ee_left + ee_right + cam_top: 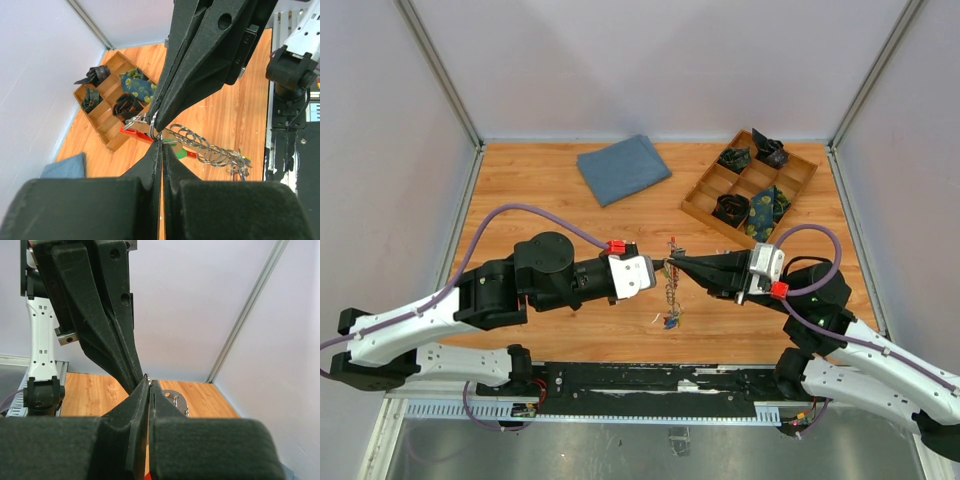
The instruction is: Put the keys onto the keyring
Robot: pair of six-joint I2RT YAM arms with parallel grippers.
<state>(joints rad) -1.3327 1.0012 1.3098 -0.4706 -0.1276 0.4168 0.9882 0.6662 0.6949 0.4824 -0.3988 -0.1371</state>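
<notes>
My left gripper (660, 268) and right gripper (674, 263) meet tip to tip above the middle of the table. Both are shut on the same small silver ring (153, 121). In the left wrist view my left gripper (161, 142) pinches it from below, and the right fingers (200, 65) come down from above. A chain of silver rings (210, 150) hangs from there to the keys (240, 166), which dangle above the table (670, 318). The red keyring (134, 134) shows just behind the fingertips, beside a green tag (189, 150). My right gripper (149, 384) is also shut in its own view.
A wooden compartment tray (695, 208) with dark rolled items stands at the back right, and also shows in the left wrist view (107, 131). A folded blue cloth (623, 168) lies at the back centre. Grey walls close in the table.
</notes>
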